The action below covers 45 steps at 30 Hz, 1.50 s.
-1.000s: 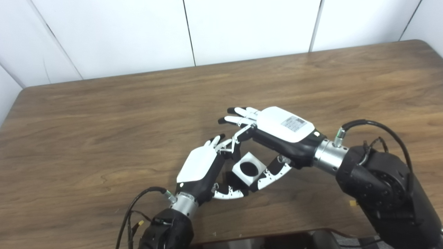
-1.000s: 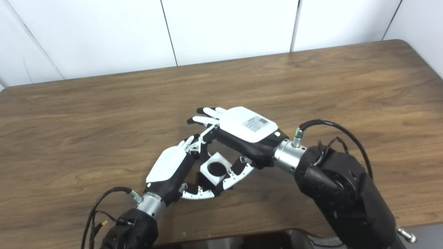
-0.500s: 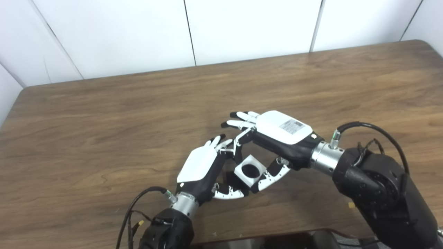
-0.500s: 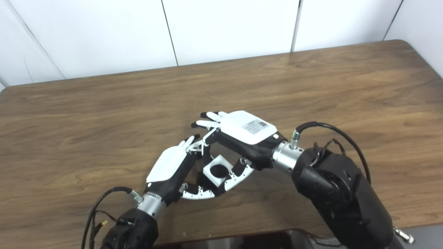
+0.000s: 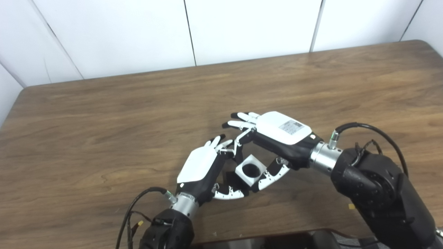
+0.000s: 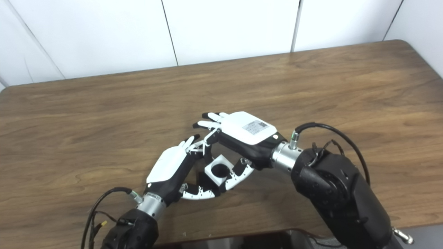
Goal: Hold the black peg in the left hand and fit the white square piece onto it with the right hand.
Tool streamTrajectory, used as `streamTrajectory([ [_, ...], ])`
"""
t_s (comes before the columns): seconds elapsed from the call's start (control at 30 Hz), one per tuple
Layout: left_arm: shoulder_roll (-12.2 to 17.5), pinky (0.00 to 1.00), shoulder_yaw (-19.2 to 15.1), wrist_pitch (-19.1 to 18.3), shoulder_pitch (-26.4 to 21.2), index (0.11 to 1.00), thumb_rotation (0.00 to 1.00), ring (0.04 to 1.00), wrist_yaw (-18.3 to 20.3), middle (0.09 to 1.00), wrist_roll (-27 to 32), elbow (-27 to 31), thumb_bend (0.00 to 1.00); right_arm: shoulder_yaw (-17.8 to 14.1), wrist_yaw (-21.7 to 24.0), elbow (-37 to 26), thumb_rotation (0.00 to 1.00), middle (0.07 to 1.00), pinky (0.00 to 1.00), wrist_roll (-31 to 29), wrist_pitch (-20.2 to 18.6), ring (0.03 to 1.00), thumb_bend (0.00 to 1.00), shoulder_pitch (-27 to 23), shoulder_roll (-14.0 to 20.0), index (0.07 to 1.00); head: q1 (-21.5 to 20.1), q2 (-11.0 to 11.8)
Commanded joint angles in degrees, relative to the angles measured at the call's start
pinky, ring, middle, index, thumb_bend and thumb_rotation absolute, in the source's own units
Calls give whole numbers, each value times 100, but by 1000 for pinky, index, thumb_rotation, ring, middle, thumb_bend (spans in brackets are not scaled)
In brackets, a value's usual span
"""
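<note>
Left eye view shows you the white square piece (image 5: 250, 169) pinched between the right hand (image 5: 277, 138) thumb and curled fingers, its round hole facing up, above the wooden table (image 5: 104, 138). Your left hand (image 5: 204, 169) is partly open around the black peg (image 5: 231, 180), mostly hidden. Judge both rigid, light and smooth; grip the piece's flat sides.

The square piece (image 5: 249, 170) sits between the left robot hand (image 5: 202, 166) and the right robot hand (image 5: 277, 138), above the table (image 5: 104, 121).
</note>
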<state>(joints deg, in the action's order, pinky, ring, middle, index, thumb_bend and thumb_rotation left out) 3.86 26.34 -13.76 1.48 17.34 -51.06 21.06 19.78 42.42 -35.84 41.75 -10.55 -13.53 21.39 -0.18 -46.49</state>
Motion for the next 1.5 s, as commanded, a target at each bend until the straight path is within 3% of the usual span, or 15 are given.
streamTrajectory([
  [0.0,-22,1000,12,26,-4,489,71,1000,-11,905,-8,120,516,-98,-197,-70,153,935,989,-18,172,1000,518,-114,0,493,-14,15],
  [0.77,-51,1000,116,52,46,489,74,1000,-22,910,-128,143,515,-122,-470,203,153,935,983,-74,402,1000,520,-129,-85,492,88,-61],
  [1.47,-84,1000,59,-73,-11,489,73,1000,76,905,-141,278,517,-98,-371,194,152,927,982,-67,347,1000,521,-69,-71,492,60,-252],
])
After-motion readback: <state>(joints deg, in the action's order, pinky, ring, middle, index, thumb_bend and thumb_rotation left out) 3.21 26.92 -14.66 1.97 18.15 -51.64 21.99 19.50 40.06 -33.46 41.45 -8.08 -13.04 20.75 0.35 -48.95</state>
